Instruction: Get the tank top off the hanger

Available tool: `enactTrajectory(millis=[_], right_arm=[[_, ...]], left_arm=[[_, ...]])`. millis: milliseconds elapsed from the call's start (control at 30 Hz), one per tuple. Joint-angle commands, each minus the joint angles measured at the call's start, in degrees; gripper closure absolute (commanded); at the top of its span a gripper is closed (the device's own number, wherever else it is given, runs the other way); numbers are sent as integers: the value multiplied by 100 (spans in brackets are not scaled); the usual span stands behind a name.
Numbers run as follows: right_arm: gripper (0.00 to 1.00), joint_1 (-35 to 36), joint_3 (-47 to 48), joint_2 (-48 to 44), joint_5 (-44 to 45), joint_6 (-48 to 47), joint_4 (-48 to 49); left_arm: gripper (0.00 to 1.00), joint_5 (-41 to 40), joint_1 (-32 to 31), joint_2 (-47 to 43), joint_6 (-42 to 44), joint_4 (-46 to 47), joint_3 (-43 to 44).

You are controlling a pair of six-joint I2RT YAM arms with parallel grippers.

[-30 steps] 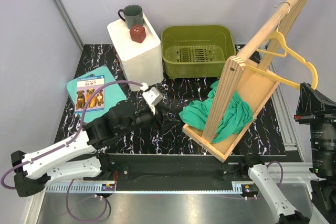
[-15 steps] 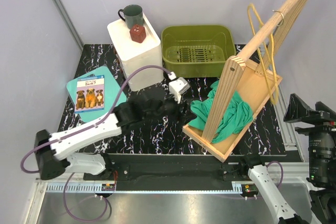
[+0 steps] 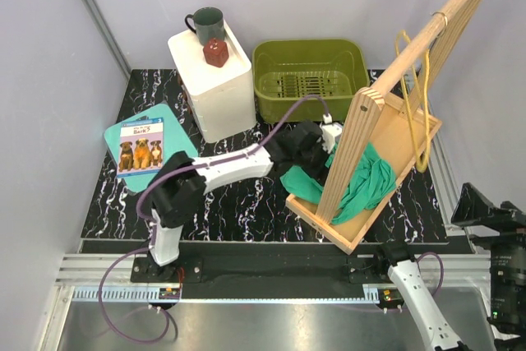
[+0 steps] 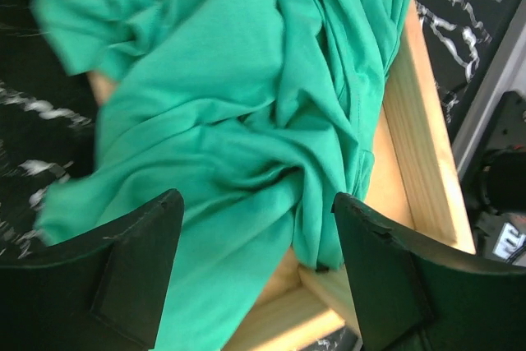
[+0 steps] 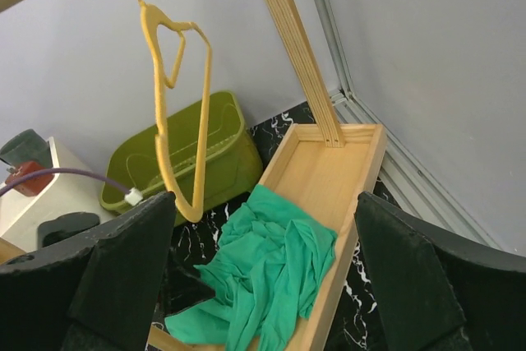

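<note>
Top view: the tank top (image 3: 366,180) lies heaped in the wooden rack's tray (image 3: 407,144), centre right, off the hanger (image 3: 426,113), which dangles bare above it.

Left wrist view: the left gripper (image 4: 256,203) gapes wide over the cloth.

Right wrist view: the right gripper (image 5: 263,211) is wide and empty.

Lifted fabric could snag on the tray's edge.

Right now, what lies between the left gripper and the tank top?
Nothing: in the left wrist view, the left gripper, open, faces the tank top directly.
</note>
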Motion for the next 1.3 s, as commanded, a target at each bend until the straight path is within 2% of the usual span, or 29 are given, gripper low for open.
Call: enactTrajectory(millis=[0, 133, 267, 433, 567, 667, 700, 733, 867, 900, 1267], right_arm=[[3, 32, -32, -105, 77, 69, -205], [3, 32, -68, -166, -2, 130, -188], [3, 32, -129, -246, -133, 236, -144], [3, 32, -217, -351, -230, 306, -126], [3, 32, -340, -439, -151, 341, -109], [3, 32, -472, -518, -169, 377, -39], [4, 32, -507, -553, -178, 385, -39], [4, 32, -525, -588, -195, 412, -12], [4, 32, -656, -773, -169, 421, 49], [4, 32, -674, -834, -151, 412, 49], [3, 40, -718, -1072, -81, 333, 58]], left_arm=[[21, 194, -272, 570, 280, 208, 788], [21, -35, -465, 1117, -71, 199, 1088], [20, -727, -632, 1609, -265, 208, 1273], [20, -1230, -711, 1891, -459, 497, 1046], [25, -1800, -808, 2005, -467, 655, 878], [41, -1811, -808, 2084, -538, 857, 694], [58, -1793, -808, 2093, -555, 971, 667], [68, -1715, -799, 2093, -564, 1007, 624], [95, -1485, -764, 1918, -503, 1069, 518], [100, -1485, -738, 1735, -485, 1052, 492], [100, -247, -220, 38, -801, 963, -79]])
